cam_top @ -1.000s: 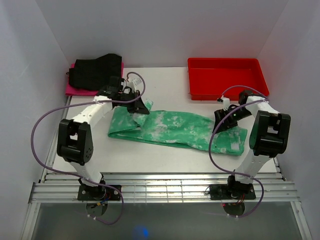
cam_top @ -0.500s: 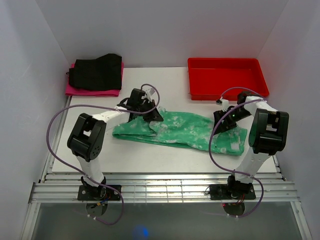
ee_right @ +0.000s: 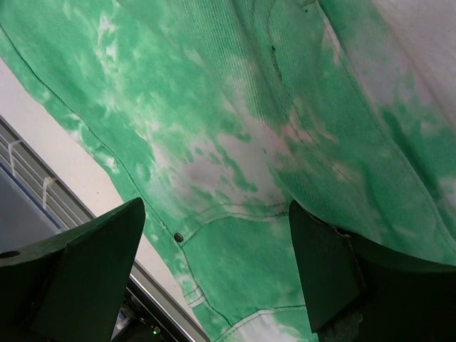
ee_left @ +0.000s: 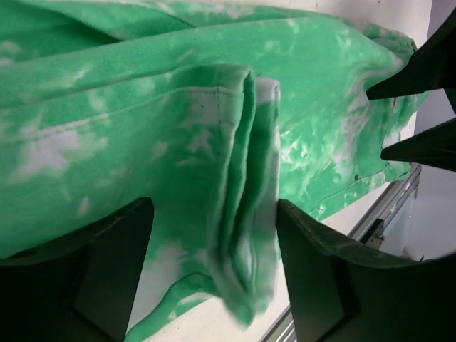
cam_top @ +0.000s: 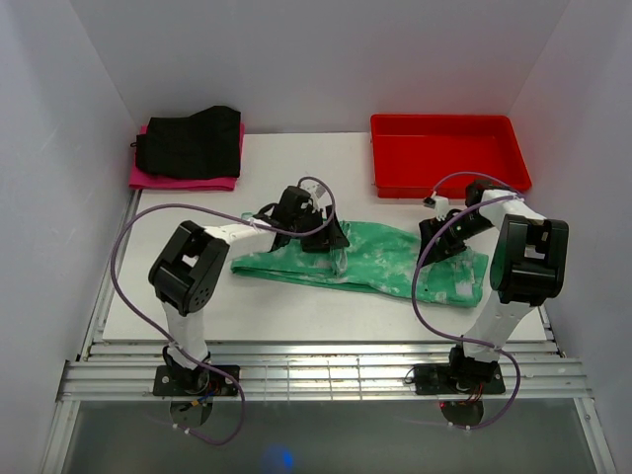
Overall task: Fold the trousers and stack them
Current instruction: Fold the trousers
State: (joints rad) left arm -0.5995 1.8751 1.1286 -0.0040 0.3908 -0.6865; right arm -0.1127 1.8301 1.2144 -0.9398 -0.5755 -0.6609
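Boxed in on three sides by plain white walls [cam_top: 316, 59]. Flat white table [cam_top: 296, 306] in the middle, evenly lit, soft shadows only. Silver slatted rails [cam_top: 326, 380] along near edge, grey floor [cam_top: 395, 444] below. Far right corner: red tray [cam_top: 449, 148]. Far left: black garment [cam_top: 188, 143] on pink garment [cam_top: 178, 181].

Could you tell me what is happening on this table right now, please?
Two robot arms are folding the green tie-dye trousers. The left gripper sits open around the leg hems, doubled over mid-garment; the right gripper stands open over the waist end. A black garment lies on a pink garment, far left.
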